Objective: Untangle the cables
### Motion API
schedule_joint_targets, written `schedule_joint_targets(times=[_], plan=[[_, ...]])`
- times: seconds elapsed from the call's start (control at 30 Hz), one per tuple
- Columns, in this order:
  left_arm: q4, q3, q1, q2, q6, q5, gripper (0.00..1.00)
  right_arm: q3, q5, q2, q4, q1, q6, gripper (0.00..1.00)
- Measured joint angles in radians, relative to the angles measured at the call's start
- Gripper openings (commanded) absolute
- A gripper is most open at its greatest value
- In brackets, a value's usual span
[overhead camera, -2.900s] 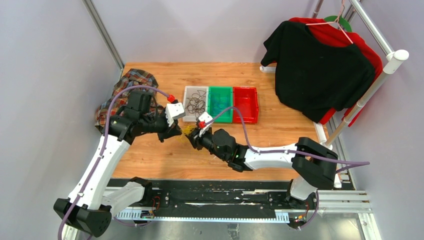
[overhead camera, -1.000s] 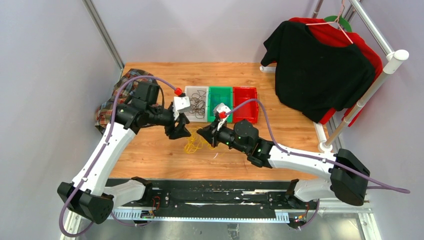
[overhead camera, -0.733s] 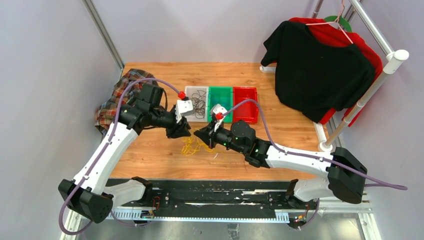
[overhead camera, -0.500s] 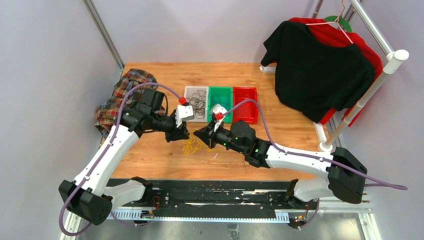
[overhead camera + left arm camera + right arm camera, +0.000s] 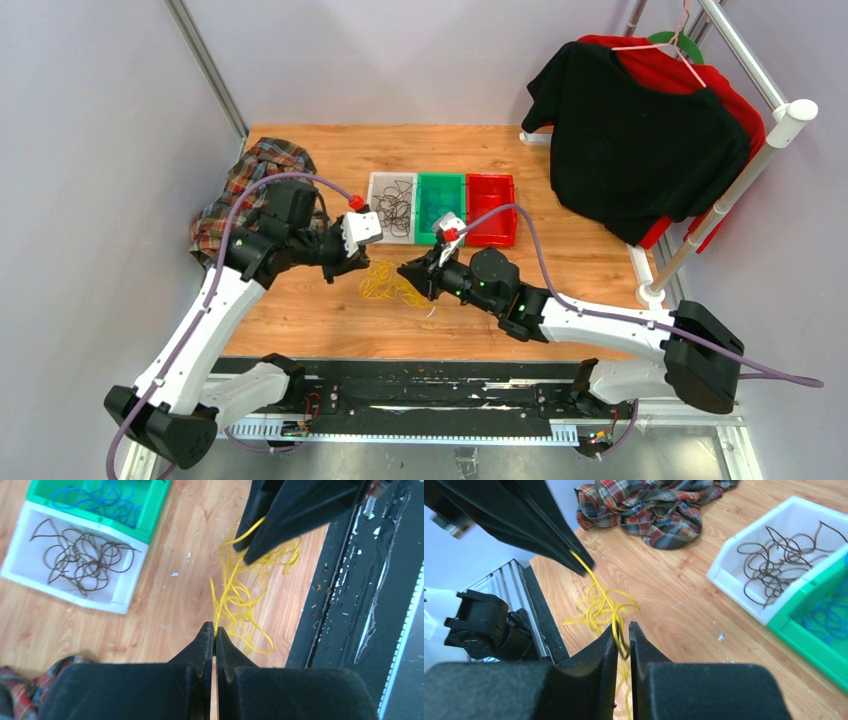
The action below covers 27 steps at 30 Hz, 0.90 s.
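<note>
**A:** How does the left gripper [image 5: 215,630] stand?

**B:** Its jaws are pressed together. One strand of the yellow cables [image 5: 235,600] is pinched at the very tip, and from there it runs to the rest of the bundle.

**A:** And the right gripper [image 5: 623,630]?

**B:** Its jaws are almost together too, with only a thin gap between them. A yellow strand passes through this gap and is held there. In the left wrist view, its dark fingers sit on the far part of the same bundle.

**A:** So where is the bundle?

**B:** It is between the two grippers, a loose tangle hanging above the wooden table [image 5: 330,150]. Most loops seem to hang above the wood, from the pinched strands.

**A:** What is further out?

**B:** Three bins stand in one row, side against side. The white bin [image 5: 378,182] holds the dark brown cables [image 5: 393,208]. The green bin [image 5: 440,178] holds the blue cables [image 5: 100,497]. The red bin [image 5: 490,240] comes last, and I cannot see well what is in it. A plaid cloth [image 5: 240,185] lies crumpled at the left edge of the table, beside the left arm.
</note>
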Motion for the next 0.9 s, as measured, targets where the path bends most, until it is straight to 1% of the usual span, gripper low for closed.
schedule_joint_targets(times=[0.13, 0.27, 0.3, 0.47, 0.53, 0.63, 0.77, 0.9], plan=[[0.0, 0.0, 0.0, -0.061, 0.0, -0.047, 0.01, -0.055, 0.035, -0.044, -0.013, -0.025, 0.025, 0.26], [-0.001, 0.0, 0.0, -0.097, -0.013, -0.058, 0.0, -0.061, 0.066, -0.054, -0.038, -0.044, 0.034, 0.28], [-0.001, 0.001, 0.0, -0.099, -0.02, -0.058, 0.01, -0.061, 0.072, -0.054, -0.045, -0.044, 0.034, 0.3], [-0.004, 0.021, 0.0, -0.098, -0.058, -0.05, 0.01, -0.059, 0.096, -0.056, -0.084, -0.044, 0.024, 0.55], [-0.004, 0.029, 0.0, -0.099, -0.07, -0.042, 0.01, -0.056, 0.094, -0.06, -0.082, -0.042, 0.01, 0.63], [-0.004, 0.033, 0.0, -0.099, -0.082, -0.033, 0.0, -0.024, 0.092, -0.064, -0.082, -0.027, -0.032, 0.66], [-0.004, 0.034, 0.0, -0.099, -0.094, -0.024, 0.0, 0.048, 0.076, -0.049, -0.069, 0.006, -0.085, 0.67], [-0.004, 0.046, 0.0, -0.099, -0.108, -0.006, 0.01, 0.127, 0.058, -0.001, -0.067, 0.023, -0.136, 0.68]])
